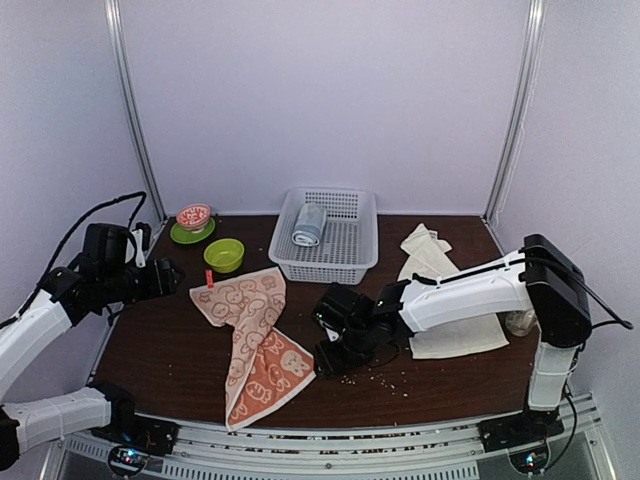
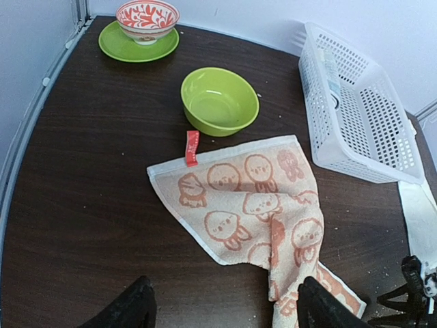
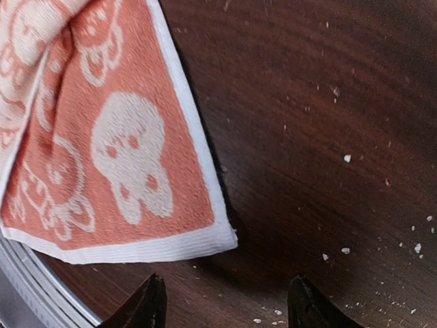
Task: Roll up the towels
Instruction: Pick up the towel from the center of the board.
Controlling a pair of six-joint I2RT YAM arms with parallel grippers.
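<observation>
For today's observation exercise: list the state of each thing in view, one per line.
Orange towel: unrolled, rumpled.
Cream towel: unrolled, lying loose.
Grey towel: rolled, in basket.
Green bowl: upright, empty.
Patterned bowl: upright, on plate.
Left gripper: open, empty.
Right gripper: open, empty.

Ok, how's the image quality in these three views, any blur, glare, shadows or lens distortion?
Top external: even, soft light, no glare, only faint shadow beneath the right arm. Left wrist: wide-angle bend curves the table edge; the fingers at the bottom are dark and soft. Right wrist: the salmon-orange towel is crisp and casts a dark shadow along its edge; fingertips blurred.
</observation>
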